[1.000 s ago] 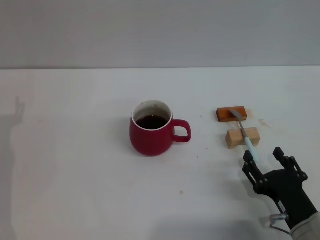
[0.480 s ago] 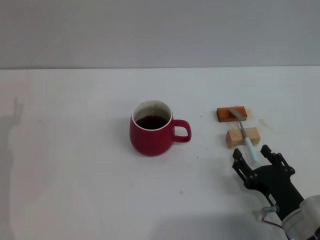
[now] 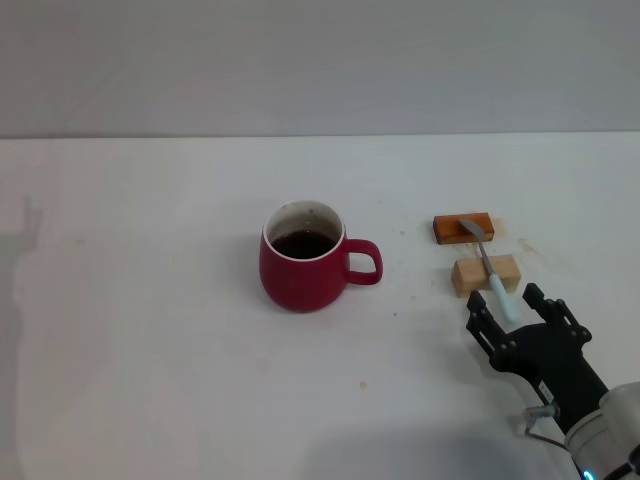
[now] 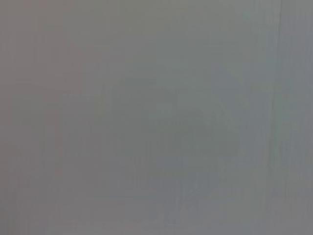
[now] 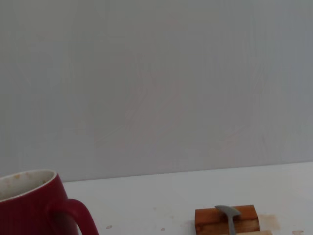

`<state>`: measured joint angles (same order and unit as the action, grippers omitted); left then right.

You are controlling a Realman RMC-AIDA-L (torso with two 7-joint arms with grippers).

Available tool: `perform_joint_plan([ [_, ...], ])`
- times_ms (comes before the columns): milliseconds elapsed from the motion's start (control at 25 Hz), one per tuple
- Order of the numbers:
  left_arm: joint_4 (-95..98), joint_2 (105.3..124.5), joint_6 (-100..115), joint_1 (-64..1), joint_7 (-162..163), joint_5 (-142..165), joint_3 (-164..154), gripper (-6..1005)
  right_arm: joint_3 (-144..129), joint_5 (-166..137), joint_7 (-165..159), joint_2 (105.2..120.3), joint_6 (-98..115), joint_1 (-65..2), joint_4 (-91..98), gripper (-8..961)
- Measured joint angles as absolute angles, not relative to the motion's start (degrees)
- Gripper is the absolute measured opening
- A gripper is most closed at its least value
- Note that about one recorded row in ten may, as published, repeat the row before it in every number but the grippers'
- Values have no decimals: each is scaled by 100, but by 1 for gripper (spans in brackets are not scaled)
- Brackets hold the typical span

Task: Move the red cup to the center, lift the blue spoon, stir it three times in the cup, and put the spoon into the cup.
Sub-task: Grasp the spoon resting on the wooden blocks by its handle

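Right claw (image 3: pixel 512 314) sits low over the desk (image 3: pixel 150 350) at the near right, fingers spread apart, nothing between them touching; the tip of the blue spoon (image 3: pixel 492 273) handle lies in the gap between the two black fingertips. Spoon rests across two blocks: grey bowl on the orange-brown block (image 3: pixel 464 228), neck over the pale wooden block (image 3: pixel 485 274), pale-blue handle pointing toward the robot and overhanging the wooden block. Both blocks sit well right of the red cup (image 3: pixel 303 258). Cup stands upright near the middle of the desk, loop handle pointing right toward the blocks, dark liquid inside, white inner wall showing some brown marks. Right wrist view catches the cup's rim and handle (image 5: pixel 34 205) and the spoon bowl (image 5: pixel 227 215) on the orange-brown block (image 5: pixel 226 219). Left claw not visible in any view; left wrist view shows only a flat grey field.
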<state>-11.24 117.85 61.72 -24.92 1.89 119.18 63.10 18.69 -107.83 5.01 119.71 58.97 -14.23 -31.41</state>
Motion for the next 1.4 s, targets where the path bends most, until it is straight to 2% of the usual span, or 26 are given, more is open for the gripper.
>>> perform_joint_plan([
  [240, -1176, 11789, 6188, -2433, 202, 11918, 6302, 862, 1876, -10784, 489, 11971, 5848, -1437, -3141, 726],
  [440, -1181, 11803, 6270, -2377, 209, 11918, 6288, 862, 1881, -10784, 478, 11970, 5817, -1486, -3096, 497],
  [1080, -1186, 11813, 6443, -2190, 227, 11918, 6295, 862, 1840, -10537, 466, 11970, 5669, -1677, -3000, 473],
  [1400, -1186, 11818, 6444, -2188, 229, 11918, 6300, 862, 1841, -10537, 465, 11970, 5668, -1690, -2997, 381],
])
